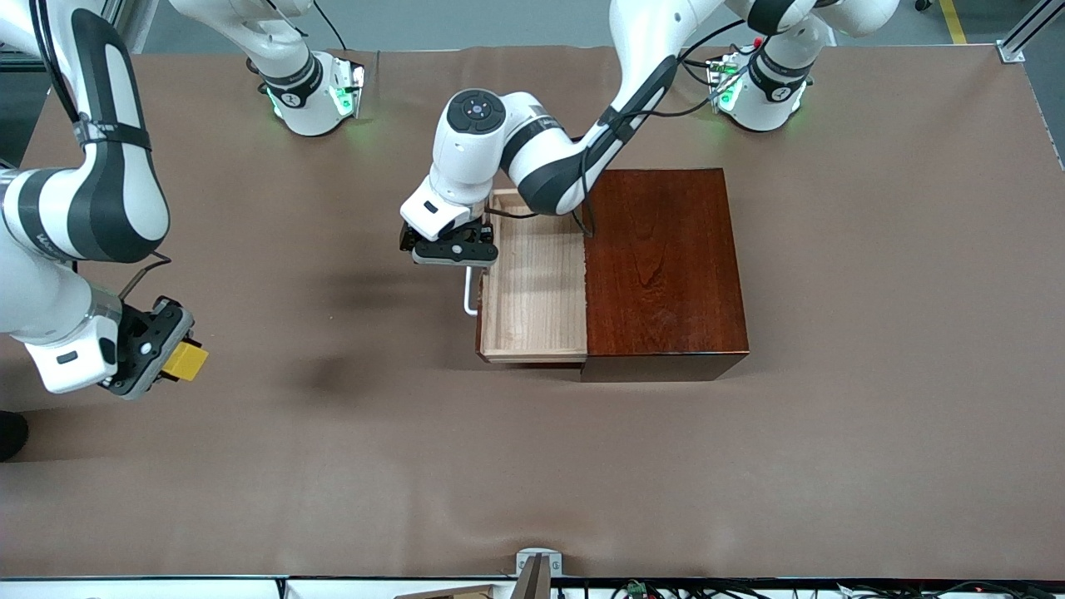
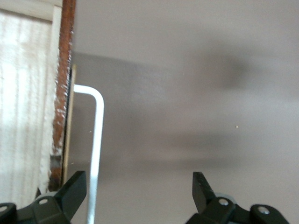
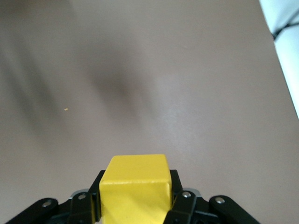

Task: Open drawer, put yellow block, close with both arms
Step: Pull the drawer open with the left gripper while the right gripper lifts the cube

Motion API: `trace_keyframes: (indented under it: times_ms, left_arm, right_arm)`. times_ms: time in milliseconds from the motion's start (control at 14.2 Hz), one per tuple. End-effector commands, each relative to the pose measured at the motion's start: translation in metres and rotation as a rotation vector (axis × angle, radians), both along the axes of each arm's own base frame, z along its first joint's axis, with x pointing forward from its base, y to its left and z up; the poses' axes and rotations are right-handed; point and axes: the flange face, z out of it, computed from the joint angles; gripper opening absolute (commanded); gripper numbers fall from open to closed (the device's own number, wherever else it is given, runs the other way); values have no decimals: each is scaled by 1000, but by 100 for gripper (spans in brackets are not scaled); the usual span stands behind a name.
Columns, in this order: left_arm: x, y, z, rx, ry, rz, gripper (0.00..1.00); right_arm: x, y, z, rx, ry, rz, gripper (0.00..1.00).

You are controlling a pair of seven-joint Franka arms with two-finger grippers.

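The drawer (image 1: pixel 532 287) stands pulled out of the dark reddish-brown box (image 1: pixel 666 266), and its light-wood tray is empty. My left gripper (image 1: pixel 454 252) is open at the white bar handle (image 1: pixel 470 293). In the left wrist view the handle (image 2: pixel 96 154) runs between the spread fingers of the left gripper (image 2: pixel 138 183), close to one finger (image 2: pixel 74 186). My right gripper (image 1: pixel 172 358) is shut on the yellow block (image 1: pixel 186 362), held over the brown table toward the right arm's end. The right wrist view shows the yellow block (image 3: pixel 135 179) clamped in the right gripper (image 3: pixel 135 191).
A brown cloth covers the table (image 1: pixel 532 466). The two arm bases (image 1: pixel 312 96) (image 1: pixel 761 91) stand along the edge farthest from the front camera. A small metal mount (image 1: pixel 538 570) sits at the edge nearest that camera.
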Motion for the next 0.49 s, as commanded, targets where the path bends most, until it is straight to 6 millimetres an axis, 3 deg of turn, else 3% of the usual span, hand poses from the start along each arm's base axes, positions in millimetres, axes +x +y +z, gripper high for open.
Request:
trace_keyframes:
  times_ms: [0, 70, 352, 423]
  left_arm:
    - [-2, 7, 16, 18, 39, 20, 100]
    - [-2, 12, 37, 18, 37, 22, 100]
    - [32, 87, 132, 60, 104, 112, 100]
    - [37, 109, 148, 95, 127, 125, 100]
  right_arm:
    - [2, 24, 17, 0, 38, 71, 0]
    - [1, 35, 19, 1, 44, 88, 0]
    - [-6, 83, 18, 2, 62, 207, 0]
    - [-7, 95, 17, 6, 64, 256, 0]
